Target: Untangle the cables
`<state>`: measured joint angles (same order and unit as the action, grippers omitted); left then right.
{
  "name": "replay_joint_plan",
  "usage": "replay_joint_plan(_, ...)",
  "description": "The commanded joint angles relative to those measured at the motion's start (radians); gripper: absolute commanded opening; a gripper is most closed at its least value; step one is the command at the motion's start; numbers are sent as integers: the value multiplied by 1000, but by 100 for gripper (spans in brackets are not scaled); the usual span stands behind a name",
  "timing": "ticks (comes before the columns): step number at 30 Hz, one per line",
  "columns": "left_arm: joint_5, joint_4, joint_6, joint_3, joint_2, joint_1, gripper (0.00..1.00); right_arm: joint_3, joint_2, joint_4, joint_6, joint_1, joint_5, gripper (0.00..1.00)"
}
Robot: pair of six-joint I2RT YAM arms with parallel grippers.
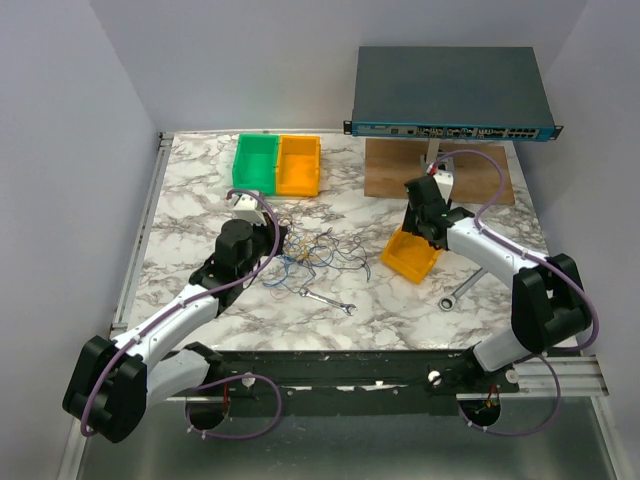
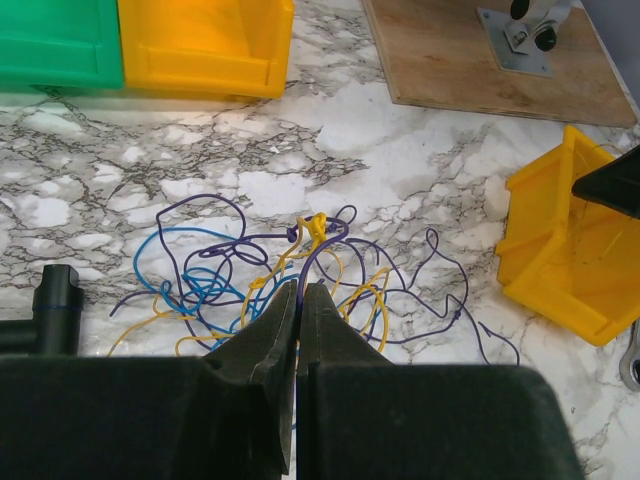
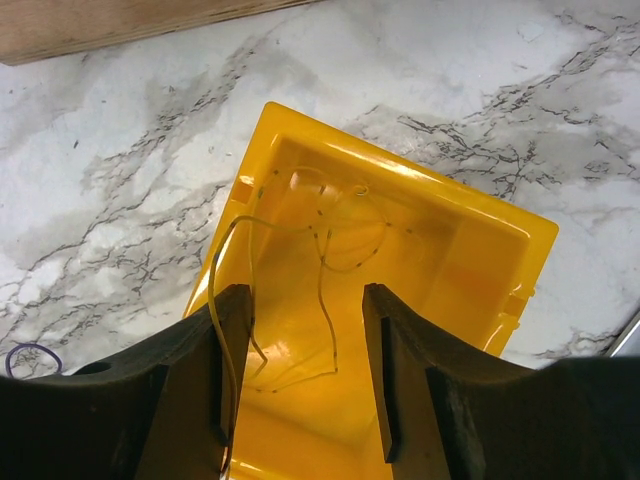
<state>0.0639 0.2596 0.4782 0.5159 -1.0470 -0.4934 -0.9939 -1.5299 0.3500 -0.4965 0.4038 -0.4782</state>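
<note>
Overhead wide — wrists apart, right one over lone yellow bin (image 1: 405,258).

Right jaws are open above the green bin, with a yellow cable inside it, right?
Not quite. The bin under the open right jaws is yellow, not green. The yellow cable does lie inside it. The right wrist view shows this.

A robotics lab cell: plain walls (image 1: 60,100) enclose a marbled tabletop (image 1: 195,195), a rack network switch (image 1: 450,90) beyond the right hand (image 3: 305,300).

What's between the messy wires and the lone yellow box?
Just bare marble tabletop separates the tangled blue, yellow and purple wires from the tilted yellow plastic bin, per the left wrist view.
</note>
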Motion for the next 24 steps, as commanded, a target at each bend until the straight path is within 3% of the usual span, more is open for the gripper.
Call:
replay_joint_plan(1,13,1,-12,29,11,-7,4,-12,-18,28,6,-2,-31,56)
replay_joint_plan(5,12,1,-13,29,10,-7,4,9,-26,7,-32,-9,-40,63)
replay_joint_plan(14,13,0,-14,30,16,-7,4,115,125,-72,-163,-139,107,63)
replay_joint_plan(24,12,0,-15,29,19,-7,4,107,229,-70,-149,-201,232,67)
